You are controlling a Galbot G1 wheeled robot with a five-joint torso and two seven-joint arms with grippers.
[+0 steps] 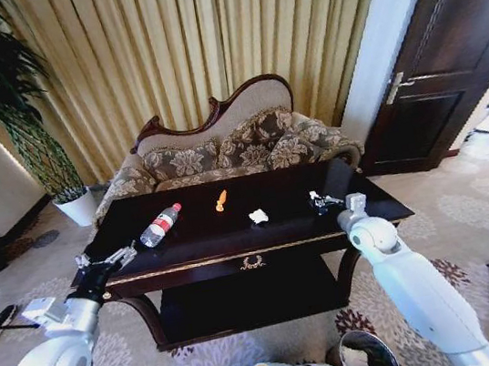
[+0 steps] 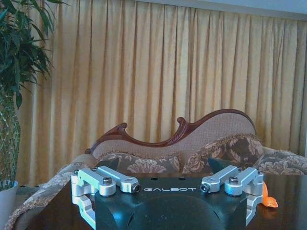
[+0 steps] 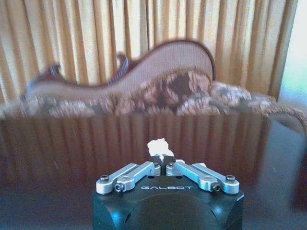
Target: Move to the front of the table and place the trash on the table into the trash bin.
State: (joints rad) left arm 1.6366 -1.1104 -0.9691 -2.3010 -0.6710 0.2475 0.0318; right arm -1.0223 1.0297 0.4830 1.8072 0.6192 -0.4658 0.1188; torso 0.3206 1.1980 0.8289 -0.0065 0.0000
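Observation:
The dark glossy table (image 1: 200, 243) stands in front of me in the head view. Three pieces of trash lie on it: a clear bottle (image 1: 161, 225) with a red cap, an orange piece (image 1: 221, 201) and a crumpled white scrap (image 1: 258, 216). My left gripper (image 1: 106, 257) hovers open at the table's left front corner, short of the bottle. Its wrist view shows the wide-spread left gripper (image 2: 163, 166) and the orange piece (image 2: 266, 199). My right gripper (image 1: 322, 199) is shut on another small white scrap over the table's right part. From its wrist, the right gripper (image 3: 163, 160) shows this small white scrap pinched at its fingertips. The trash bin (image 1: 366, 355) stands on the floor by my right arm.
A patterned carved-back sofa (image 1: 221, 150) stands close behind the table, against gold curtains. A potted plant (image 1: 30, 132) is at the back left and a dark door (image 1: 446, 52) at the right. Patterned carpet surrounds the table.

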